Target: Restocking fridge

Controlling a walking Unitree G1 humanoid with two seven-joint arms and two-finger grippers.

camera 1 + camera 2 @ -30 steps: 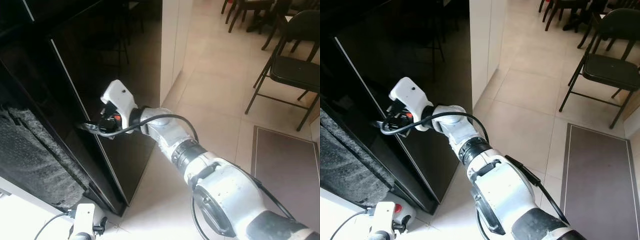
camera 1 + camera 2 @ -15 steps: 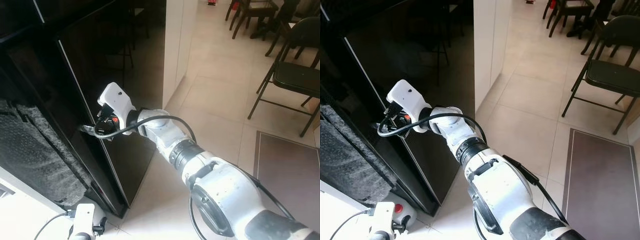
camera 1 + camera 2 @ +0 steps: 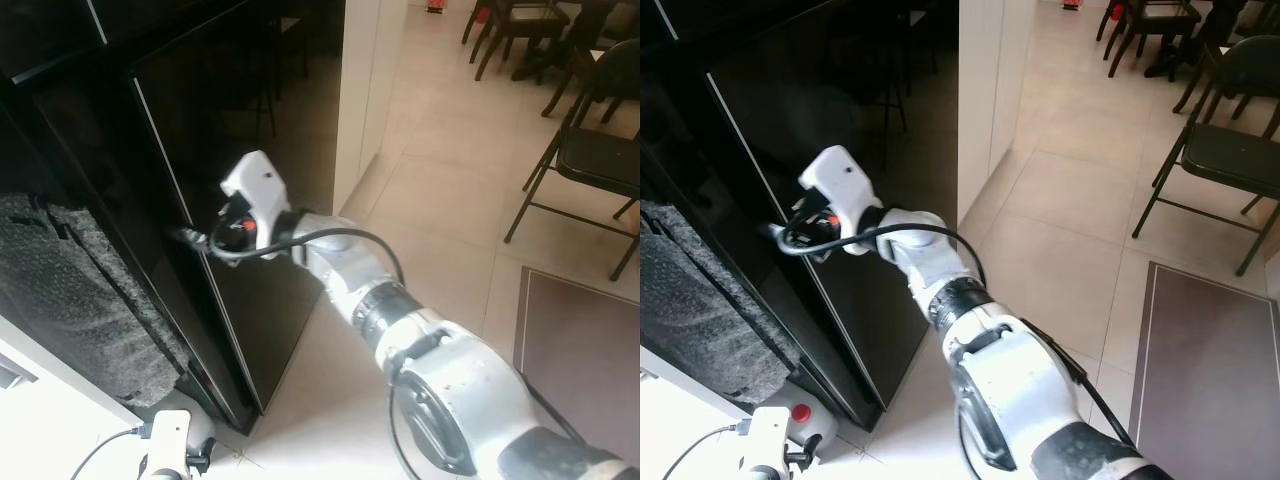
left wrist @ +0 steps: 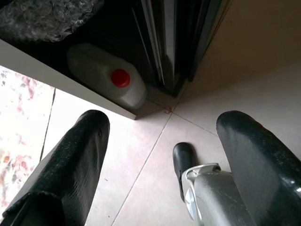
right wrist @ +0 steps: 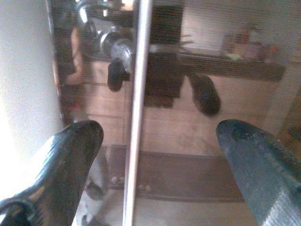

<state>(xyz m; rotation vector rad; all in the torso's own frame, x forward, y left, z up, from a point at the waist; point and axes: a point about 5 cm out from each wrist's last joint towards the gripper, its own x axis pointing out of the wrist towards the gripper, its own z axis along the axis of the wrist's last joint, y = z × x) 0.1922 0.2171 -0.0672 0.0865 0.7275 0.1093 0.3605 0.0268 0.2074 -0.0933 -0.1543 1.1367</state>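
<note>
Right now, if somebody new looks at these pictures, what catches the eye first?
The long silver right arm stretches forward, its right gripper at the edge of the tall glossy black fridge door, with fingers spread. Low on the left, a white plastic jug with a red cap stands behind a white edge.

Folding chair (image 3: pixel 600 150) (black) beside brown mat (image 3: pixel 578 350)

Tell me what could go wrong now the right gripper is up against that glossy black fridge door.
The right gripper is open, its fingers astride the glossy black fridge door's thin silver edge strip; they could slip off it. The black cable looped by the wrist might snag there. The white jug with a red cap sits at the fridge's foot, where a swinging door could hit it.
</note>
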